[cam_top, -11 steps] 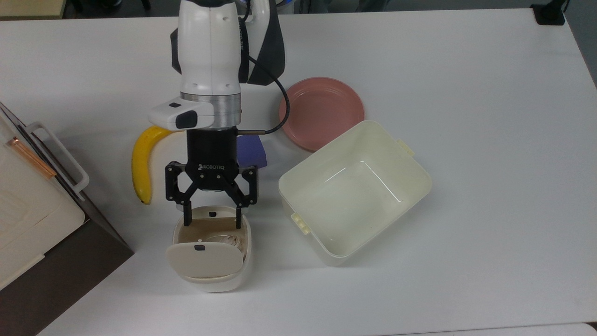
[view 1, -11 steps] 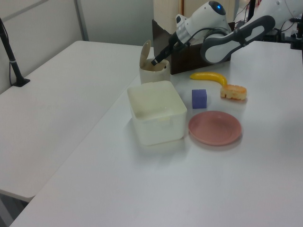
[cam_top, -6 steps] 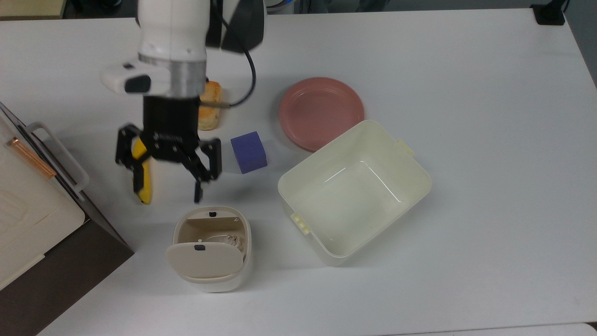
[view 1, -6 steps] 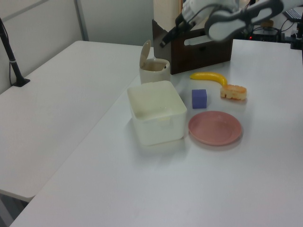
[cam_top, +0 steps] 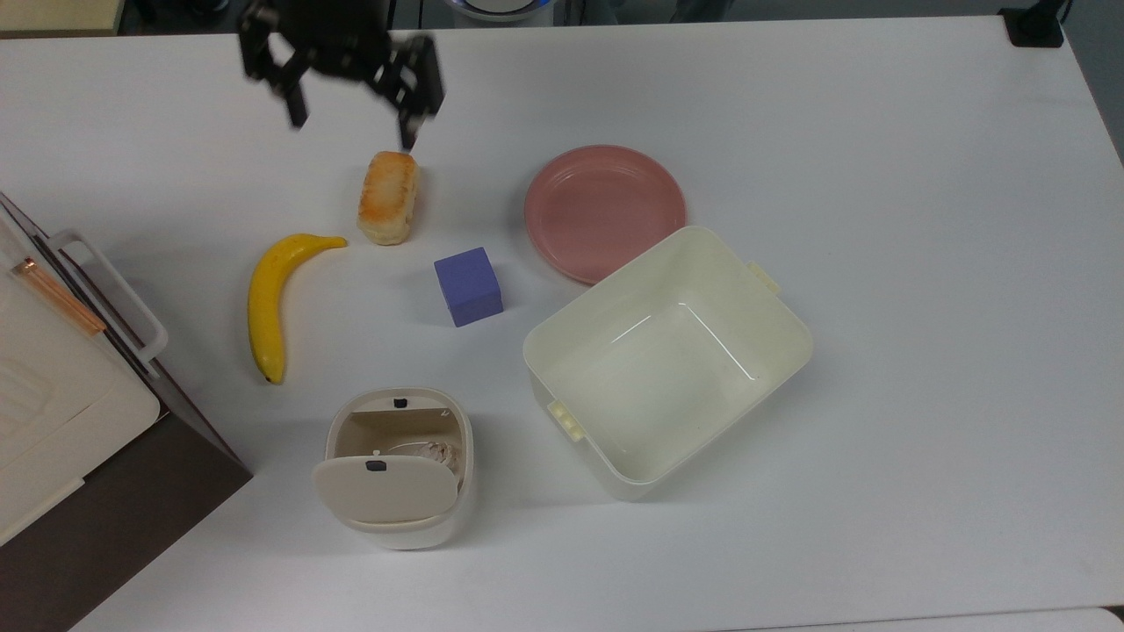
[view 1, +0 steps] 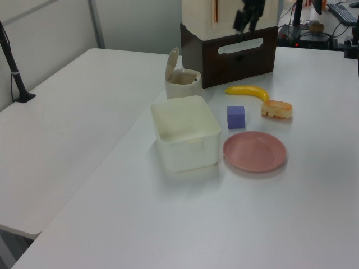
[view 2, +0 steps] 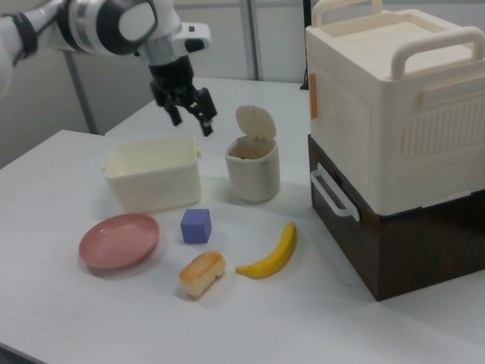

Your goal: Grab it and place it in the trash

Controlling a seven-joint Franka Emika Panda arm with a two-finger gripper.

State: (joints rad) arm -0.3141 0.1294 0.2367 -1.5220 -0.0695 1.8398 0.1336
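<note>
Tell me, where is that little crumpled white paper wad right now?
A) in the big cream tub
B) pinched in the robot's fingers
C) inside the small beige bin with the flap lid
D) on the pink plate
C: in the top view the paper wad lies inside the small beige bin, just behind its raised flap lid, while the gripper hangs open and empty far up the table.

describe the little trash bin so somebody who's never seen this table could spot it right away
On the white table, find the big cream rectangular tub; the trash bin stands just to the top view's left of it, near the dark box. It is much smaller, beige, rounded-square, and alone has a swing flap lid with a black knob, tipped open over a paper wad inside.
</note>
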